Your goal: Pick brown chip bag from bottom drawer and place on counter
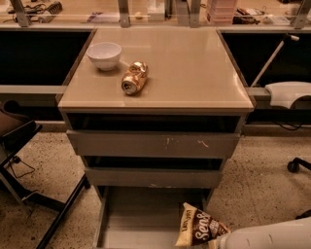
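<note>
The brown chip bag (pixel 198 227) stands tilted over the front right corner of the open bottom drawer (pixel 138 226). Its lower right end meets the tip of my white arm. My gripper (pixel 217 239) sits there at the bottom edge of the camera view, shut on the bag and mostly hidden behind it. The arm stretches away to the lower right. The beige counter (pixel 184 63) caps the grey cabinet well above the bag.
A white bowl (pixel 104 54) and a crushed gold can (pixel 134 78) rest on the counter's left half. Two upper drawers (pixel 153 143) stand slightly open. A dark chair frame (pixel 29 194) is at the left, a white object (pixel 289 92) at the right, and a cluttered shelf (pixel 155 12) behind.
</note>
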`<control>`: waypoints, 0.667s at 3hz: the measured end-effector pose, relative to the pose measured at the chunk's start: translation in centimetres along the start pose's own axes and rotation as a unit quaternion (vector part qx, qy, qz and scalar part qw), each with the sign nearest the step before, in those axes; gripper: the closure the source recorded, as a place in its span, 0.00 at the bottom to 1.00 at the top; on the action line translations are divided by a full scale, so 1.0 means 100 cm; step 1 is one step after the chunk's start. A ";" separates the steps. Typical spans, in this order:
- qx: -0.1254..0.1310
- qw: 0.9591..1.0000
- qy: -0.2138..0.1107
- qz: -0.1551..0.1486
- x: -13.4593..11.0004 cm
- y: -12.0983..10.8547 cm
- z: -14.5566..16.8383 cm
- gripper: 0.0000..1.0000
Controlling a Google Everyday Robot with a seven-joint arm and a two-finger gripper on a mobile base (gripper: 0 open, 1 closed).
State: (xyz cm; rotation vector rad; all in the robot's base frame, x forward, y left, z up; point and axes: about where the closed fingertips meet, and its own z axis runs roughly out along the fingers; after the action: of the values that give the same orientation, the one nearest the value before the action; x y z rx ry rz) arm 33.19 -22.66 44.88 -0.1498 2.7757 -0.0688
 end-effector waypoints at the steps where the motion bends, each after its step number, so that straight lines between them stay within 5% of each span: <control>1: 0.000 1.000 0.000 0.000 0.000 0.000 0.000 1.00; 2: -0.009 1.000 0.019 -0.008 -0.002 0.003 0.002 1.00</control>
State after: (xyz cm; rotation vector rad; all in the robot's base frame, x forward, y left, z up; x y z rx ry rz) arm 33.38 -22.34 44.69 -0.1771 2.8143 -0.0524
